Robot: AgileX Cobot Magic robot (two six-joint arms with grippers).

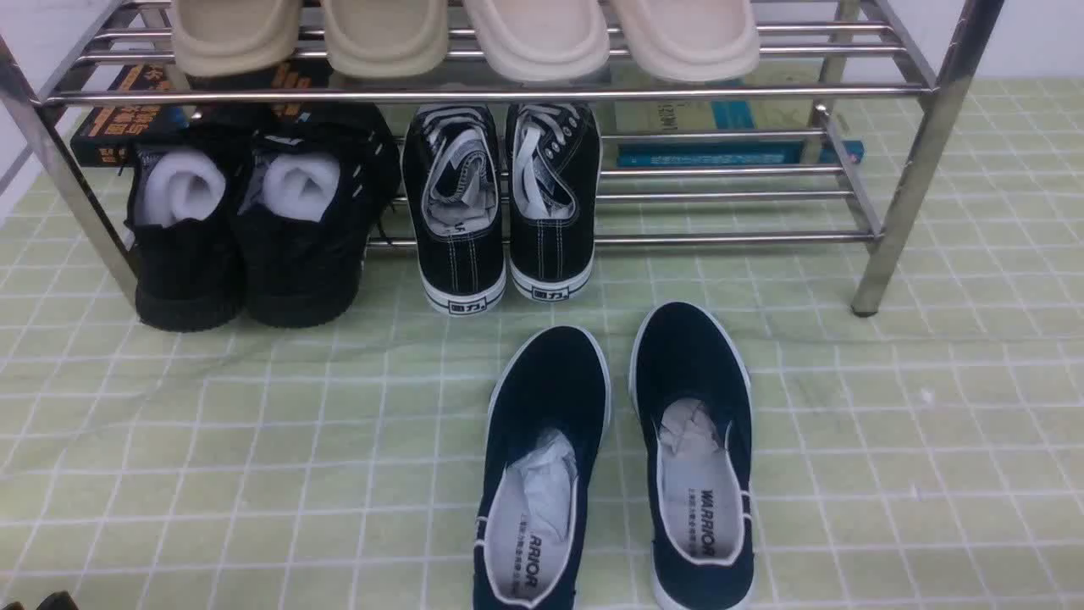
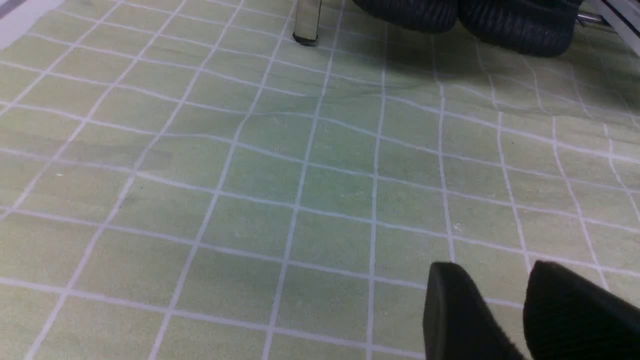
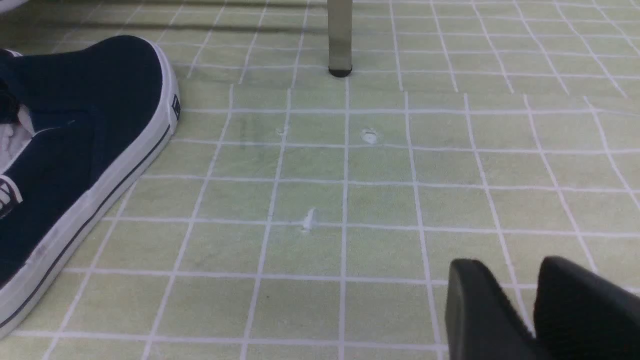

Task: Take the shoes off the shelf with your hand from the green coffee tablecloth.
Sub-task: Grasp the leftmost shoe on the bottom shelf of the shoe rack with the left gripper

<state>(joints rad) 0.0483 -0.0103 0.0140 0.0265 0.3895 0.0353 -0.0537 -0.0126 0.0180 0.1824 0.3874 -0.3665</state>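
We are judging the task as barely begun: the shoes [image 1: 296,254], the all-black knit pair stuffed with white paper, are sitting on the lower tier of the shelf [image 1: 508,95] at its left end. Their toes are pointing inward and their heels are jutting out past the front bar, low over the green coffee tablecloth [image 1: 254,440]. Nothing is touching them. Just beside them on the same tier the black canvas lace-ups [image 1: 457,246] are standing. The navy slip-ons [image 1: 542,398] are lying out on the cloth in front of the shelf, and pale slippers [image 1: 542,34] are filling the upper tier. We are finding the left gripper [image 2: 500,280] mainly in its own wrist view, hovering low over bare cloth, its jaws standing a little apart with nothing between them. The knit heels and the left leg [image 2: 306,20] of the shelf are showing well ahead of it, so it is facing the right pair without being near it. The right gripper [image 3: 520,280] is likewise narrowly parted and empty, over open cloth beside one navy slip-on. As we are reading it, everything is remaining to do: reaching the sneakers, closing on them, drawing them clear of the bars and setting them on the cloth.
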